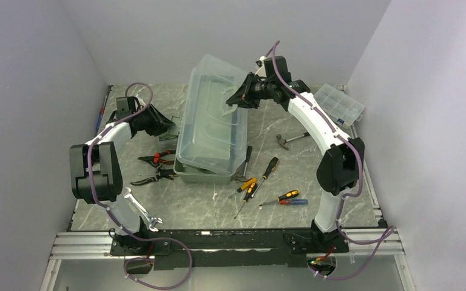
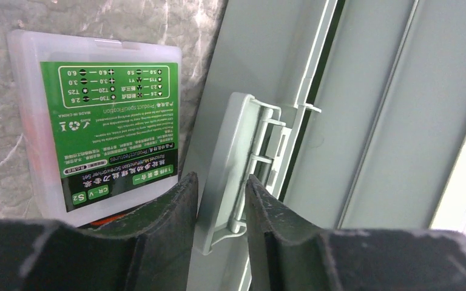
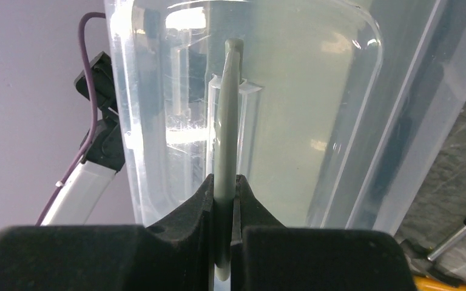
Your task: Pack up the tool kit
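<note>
The sage-green toolbox (image 1: pixel 203 174) with its translucent lid (image 1: pixel 212 115) stands mid-table; the lid looks tilted above the base. My right gripper (image 1: pixel 238 97) is shut on the lid's green handle (image 3: pixel 226 121), which runs between its fingers in the right wrist view (image 3: pixel 224 188). My left gripper (image 1: pixel 165 125) is at the box's left side, closing on a green latch (image 2: pixel 243 157), which sits between its fingers (image 2: pixel 221 194). Pliers (image 1: pixel 155 159), screwdrivers (image 1: pixel 267 172) and a small hammer (image 1: pixel 291 139) lie loose on the table.
A clear bit-set case with a green label (image 2: pixel 97 121) lies beside the latch. A clear compartment organizer (image 1: pixel 338 106) sits at the back right. A wrench (image 1: pixel 144 213) lies near the front. Walls close in on both sides.
</note>
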